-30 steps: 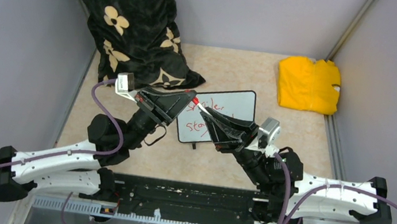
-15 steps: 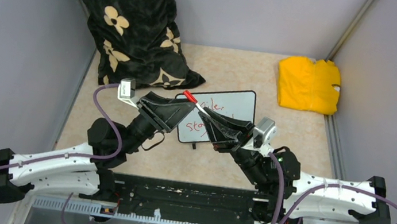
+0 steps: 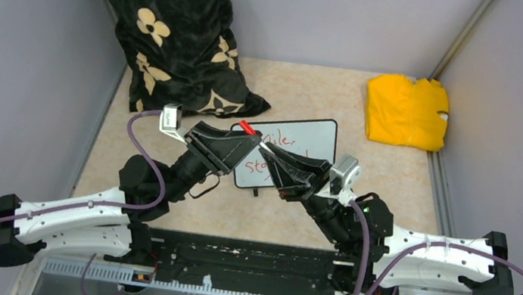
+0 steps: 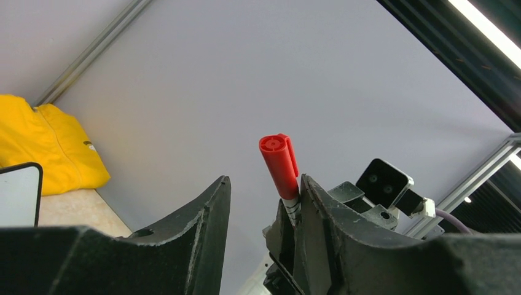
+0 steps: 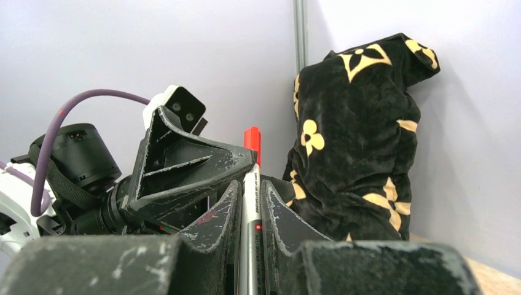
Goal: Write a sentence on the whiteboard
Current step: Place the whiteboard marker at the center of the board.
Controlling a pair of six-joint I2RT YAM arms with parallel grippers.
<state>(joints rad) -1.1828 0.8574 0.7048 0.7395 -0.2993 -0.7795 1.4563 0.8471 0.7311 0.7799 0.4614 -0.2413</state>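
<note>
The whiteboard (image 3: 318, 137) lies flat mid-table, black-framed; its corner (image 4: 18, 195) also shows in the left wrist view. The sentence (image 3: 279, 141) is red scrawl in two lines, partly hidden under both grippers. My right gripper (image 3: 267, 151) (image 5: 249, 184) is shut on a grey marker (image 5: 250, 209) whose red cap (image 3: 247, 127) (image 4: 279, 165) points up and left. My left gripper (image 3: 253, 140) (image 4: 264, 196) is open around the cap end. The cap stands close by its right finger (image 4: 316, 209), apart from the left one.
A black plush blanket with cream flowers (image 3: 175, 29) (image 5: 362, 153) is heaped at the back left, close behind the left gripper. A folded yellow cloth (image 3: 406, 109) (image 4: 49, 144) lies at the back right. Grey walls close in three sides.
A second ago my left gripper was shut; it has opened and is now closing around the red cap end. Both arms shifted slightly; the right gripper still holds the marker.
</note>
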